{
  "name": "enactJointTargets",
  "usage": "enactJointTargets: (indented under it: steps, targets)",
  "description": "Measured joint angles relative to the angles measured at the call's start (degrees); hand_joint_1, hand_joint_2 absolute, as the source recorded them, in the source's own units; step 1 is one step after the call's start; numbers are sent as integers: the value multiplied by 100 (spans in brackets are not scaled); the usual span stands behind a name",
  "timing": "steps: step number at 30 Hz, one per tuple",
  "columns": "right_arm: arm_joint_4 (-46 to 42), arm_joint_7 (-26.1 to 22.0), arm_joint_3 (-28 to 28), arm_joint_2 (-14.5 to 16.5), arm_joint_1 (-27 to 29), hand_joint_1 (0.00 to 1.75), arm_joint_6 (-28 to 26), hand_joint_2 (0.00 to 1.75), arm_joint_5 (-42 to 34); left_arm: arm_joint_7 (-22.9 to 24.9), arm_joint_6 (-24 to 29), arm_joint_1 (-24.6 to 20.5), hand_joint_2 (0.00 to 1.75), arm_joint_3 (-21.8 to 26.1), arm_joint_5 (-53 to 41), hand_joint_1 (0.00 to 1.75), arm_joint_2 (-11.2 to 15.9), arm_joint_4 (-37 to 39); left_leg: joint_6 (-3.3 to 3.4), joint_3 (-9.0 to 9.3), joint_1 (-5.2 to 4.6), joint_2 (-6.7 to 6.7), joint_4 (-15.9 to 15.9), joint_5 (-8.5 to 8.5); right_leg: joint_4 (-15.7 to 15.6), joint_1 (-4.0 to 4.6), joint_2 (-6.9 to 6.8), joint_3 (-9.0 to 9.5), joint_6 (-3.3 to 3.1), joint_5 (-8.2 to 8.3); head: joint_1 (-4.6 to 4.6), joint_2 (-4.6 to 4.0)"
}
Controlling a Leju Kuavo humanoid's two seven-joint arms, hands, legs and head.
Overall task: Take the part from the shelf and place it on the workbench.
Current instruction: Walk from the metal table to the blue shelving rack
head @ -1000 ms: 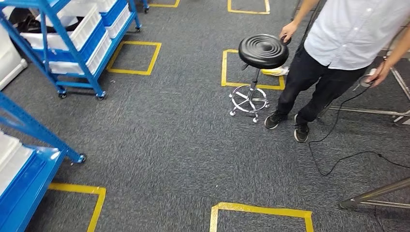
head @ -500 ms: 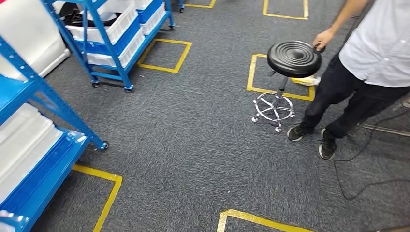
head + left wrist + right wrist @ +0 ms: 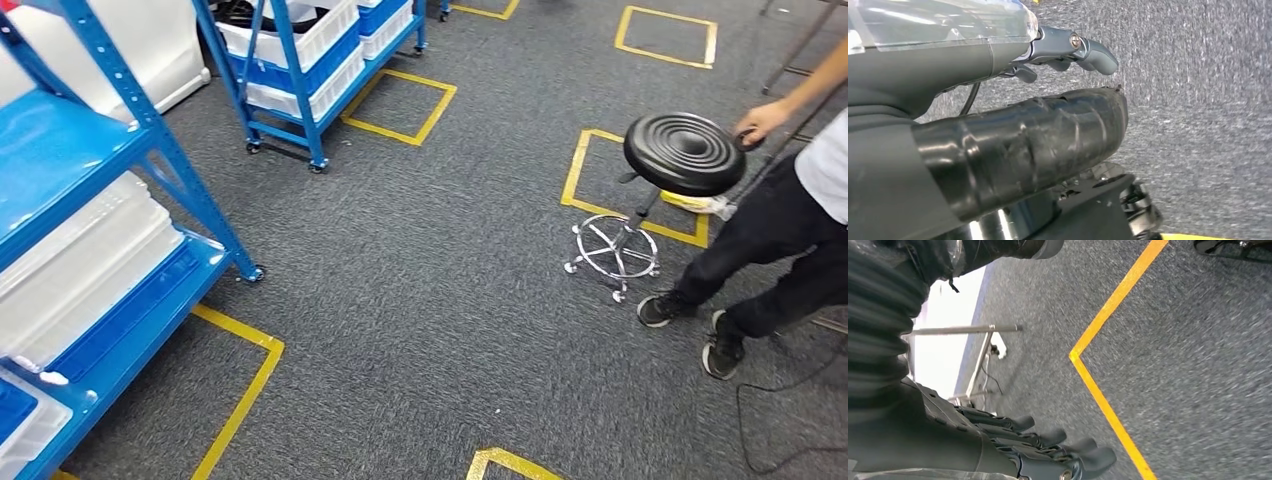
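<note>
A blue metal shelf (image 3: 92, 150) stands close at the left of the head view. White trays (image 3: 85, 262) are stacked on its lower level, and a white bin (image 3: 25, 425) sits at the bottom corner. I cannot tell which item is the part. My left hand (image 3: 1048, 130) hangs over grey carpet with its thumb and fingers apart and holds nothing. My right hand (image 3: 1048, 452) also hangs over the carpet, fingers stretched out and empty.
A second blue wheeled shelf (image 3: 300, 70) with white bins stands further back. A black round stool (image 3: 684, 152) on a chrome base is at the right, with a person (image 3: 780, 240) touching its seat. Yellow tape squares (image 3: 400, 105) mark the grey carpet.
The whole head picture has slid to the right as the camera turned left. The near blue shelf now takes up more of the left side; the stool and person sit nearer the right edge.
</note>
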Motion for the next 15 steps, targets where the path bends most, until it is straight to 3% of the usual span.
enactJointTargets:
  steps: [1, 2, 4, 6, 8, 10, 12, 14, 15]
  targets:
    - [0, 2, -1, -1, 4, 0, 0, 175, 0, 1, -5, -1, 0, 0, 0, 0, -2, 0, 4, 3, -4, -67, 6, -5, 261, 0, 23, -155, 4, -52, 0, 0]
    - [0, 4, -1, -1, 7, 0, 0, 175, -1, 1, -10, 2, 0, 0, 0, 0, -3, 0, 4, 9, -7, -138, 13, -11, 336, -2, 32, -226, 7, 8, 0, 0]
    - [0, 7, -1, -2, 12, 0, 0, 175, -2, 2, -18, 5, 0, 1, 0, 0, -3, 0, -17, 21, -2, -294, 51, -32, -116, -24, 101, -80, 12, 414, 1, 0]
    - [1, 7, -2, -3, 27, 0, 0, 175, -2, 2, -20, 1, 0, 2, 0, 0, -5, 0, -67, -16, 1, -433, 128, -71, -745, -61, 397, 164, -1, 711, -2, 0]
    - [2, 7, -3, -4, 36, 0, 1, 175, -1, -2, -20, -4, 0, 2, 1, 0, -6, 0, -138, -83, 5, -550, 179, -84, -978, -62, 598, 239, -31, 735, -6, 0]
    - [2, 8, -3, -7, 29, 0, 3, 175, 3, -9, -21, 2, 0, 4, 2, 0, -5, -1, -213, -120, 23, -657, 181, -71, -1014, -49, 493, 254, -87, 747, -7, 0]
    - [2, 8, -3, -11, 28, 0, 7, 175, 12, -18, -21, 10, 0, 6, 5, 0, -3, -1, -265, -196, 21, -498, 343, -169, -1063, -58, 342, 306, -171, 761, -10, 0]
    - [2, 7, -3, -14, 40, 0, 10, 175, 26, -26, -21, -1, 0, 7, 7, 0, -2, 0, -301, -479, 18, -181, 936, -473, -1092, -43, 170, 342, -235, 754, -20, 0]
    - [2, 7, -3, -14, 45, 0, 11, 175, 33, -30, -22, -8, 0, 7, 7, 0, -2, 0, -317, -676, 27, -92, 1322, -640, -1092, -27, 80, 349, -251, 743, -25, 0]
